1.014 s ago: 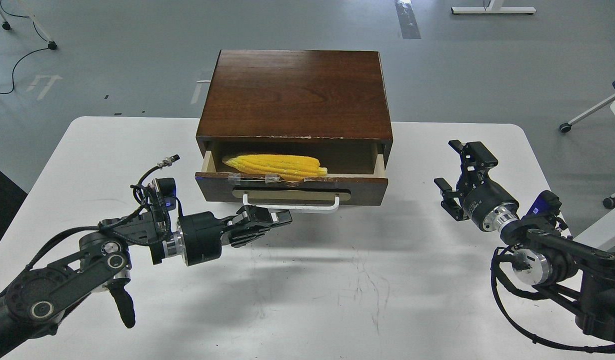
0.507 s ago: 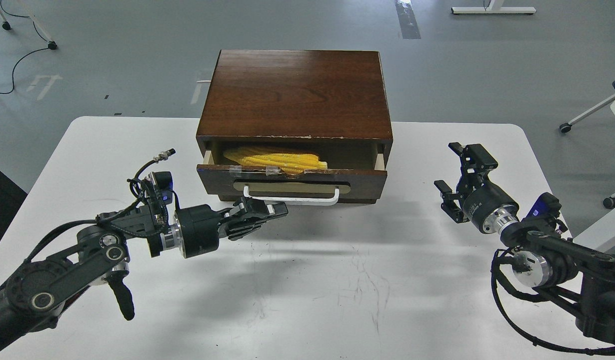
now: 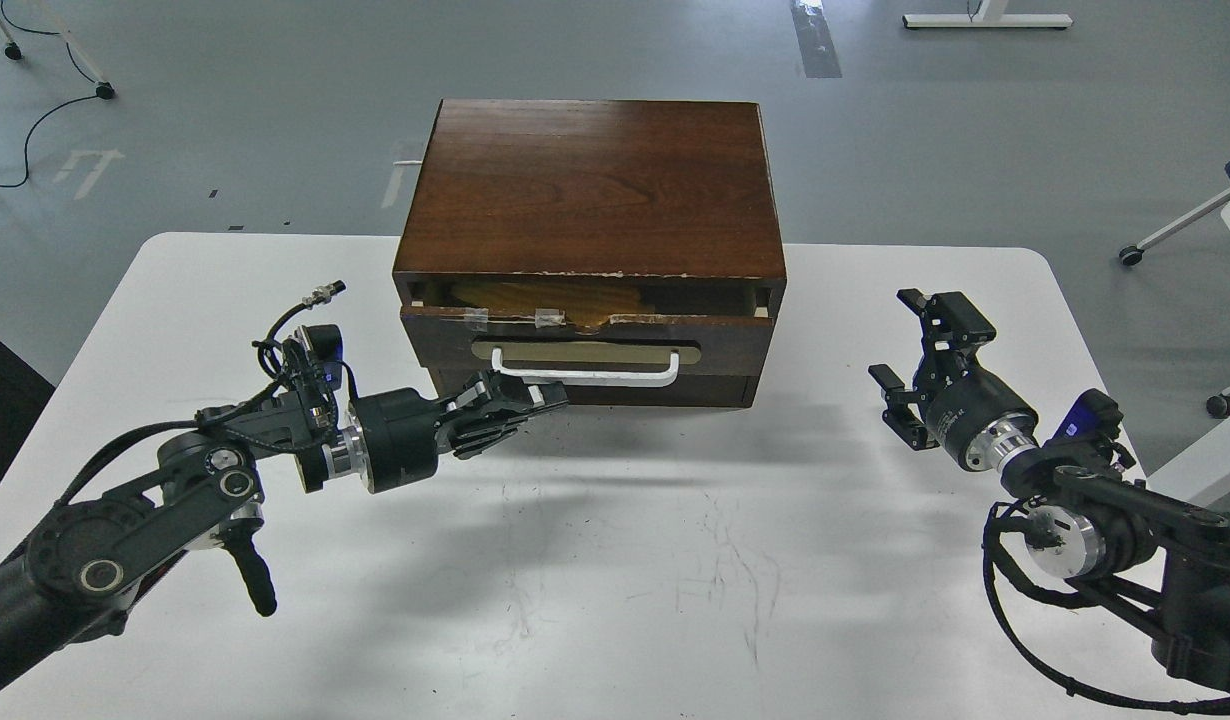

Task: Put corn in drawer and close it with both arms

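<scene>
Left gripper (image 3: 540, 398), fingers together, pushes the drawer (image 3: 585, 345) just ahead, nearly shut. Corn (image 3: 535, 296) hides inside it. Right gripper (image 3: 920, 355), fingers apart, waits far off. A small gap remains.

Our left black seven-joint arm (image 3: 125, 530) enters from eight o'clock and stretches toward two o'clock, its silver wrist ring level and its black two-finger gripper (image 3: 535, 398) with fingers drawn together. Our right black arm (image 3: 1115, 520) comes in from four o'clock, wrist bent toward eleven o'clock, and its black clawed gripper (image 3: 915, 350) stands with fingers spread apart, holding nothing.
</scene>
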Controlling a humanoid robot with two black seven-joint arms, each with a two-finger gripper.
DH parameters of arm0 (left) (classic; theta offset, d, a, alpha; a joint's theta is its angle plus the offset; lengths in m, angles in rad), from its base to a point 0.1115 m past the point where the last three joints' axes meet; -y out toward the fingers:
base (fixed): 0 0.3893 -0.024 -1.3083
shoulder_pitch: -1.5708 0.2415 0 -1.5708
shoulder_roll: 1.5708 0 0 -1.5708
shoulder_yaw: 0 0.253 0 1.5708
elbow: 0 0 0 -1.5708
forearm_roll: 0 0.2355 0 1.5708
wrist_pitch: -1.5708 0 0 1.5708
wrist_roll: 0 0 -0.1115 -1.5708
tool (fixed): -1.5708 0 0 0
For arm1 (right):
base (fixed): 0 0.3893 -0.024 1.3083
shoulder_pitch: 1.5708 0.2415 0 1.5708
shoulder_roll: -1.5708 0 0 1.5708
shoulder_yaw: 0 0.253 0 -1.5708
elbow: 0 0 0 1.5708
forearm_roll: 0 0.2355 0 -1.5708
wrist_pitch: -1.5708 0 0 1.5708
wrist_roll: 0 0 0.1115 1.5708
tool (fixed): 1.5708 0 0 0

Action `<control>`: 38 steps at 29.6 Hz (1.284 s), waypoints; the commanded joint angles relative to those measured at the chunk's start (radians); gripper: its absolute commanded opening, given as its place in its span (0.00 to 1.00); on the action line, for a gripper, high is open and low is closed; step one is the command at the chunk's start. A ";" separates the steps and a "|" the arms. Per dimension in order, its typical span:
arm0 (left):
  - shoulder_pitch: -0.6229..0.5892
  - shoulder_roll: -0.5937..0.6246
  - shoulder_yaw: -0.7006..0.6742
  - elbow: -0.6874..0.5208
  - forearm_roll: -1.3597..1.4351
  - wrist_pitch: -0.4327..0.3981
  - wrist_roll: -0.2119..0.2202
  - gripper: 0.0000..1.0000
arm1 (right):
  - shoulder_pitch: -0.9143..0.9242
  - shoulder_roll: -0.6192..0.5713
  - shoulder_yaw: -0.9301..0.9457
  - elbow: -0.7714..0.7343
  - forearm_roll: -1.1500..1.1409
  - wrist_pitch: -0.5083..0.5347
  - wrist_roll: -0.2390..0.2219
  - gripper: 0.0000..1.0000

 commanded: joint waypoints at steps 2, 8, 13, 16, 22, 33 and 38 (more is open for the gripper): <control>-0.013 -0.006 0.000 0.016 -0.004 0.000 0.000 0.00 | 0.000 0.002 0.000 0.000 0.000 0.000 0.000 1.00; -0.028 -0.015 -0.002 0.041 -0.004 0.000 0.000 0.00 | 0.000 0.000 0.000 0.000 0.000 0.000 0.000 1.00; -0.039 -0.020 0.000 0.054 -0.004 0.001 0.000 0.00 | 0.000 0.000 0.000 0.000 0.000 0.000 0.000 1.00; -0.044 -0.032 -0.002 0.073 -0.005 0.003 0.000 0.00 | -0.008 0.000 0.000 0.000 0.000 0.000 0.000 1.00; -0.058 -0.041 -0.002 0.085 -0.005 0.003 0.000 0.00 | -0.008 0.000 0.000 0.000 0.000 0.000 0.000 1.00; -0.070 -0.041 -0.009 0.097 -0.019 0.003 0.000 0.00 | -0.008 0.000 0.000 0.000 0.000 0.000 0.000 1.00; -0.070 -0.041 -0.009 0.099 -0.025 0.003 0.000 0.00 | -0.008 0.000 0.000 0.000 0.000 0.000 0.000 1.00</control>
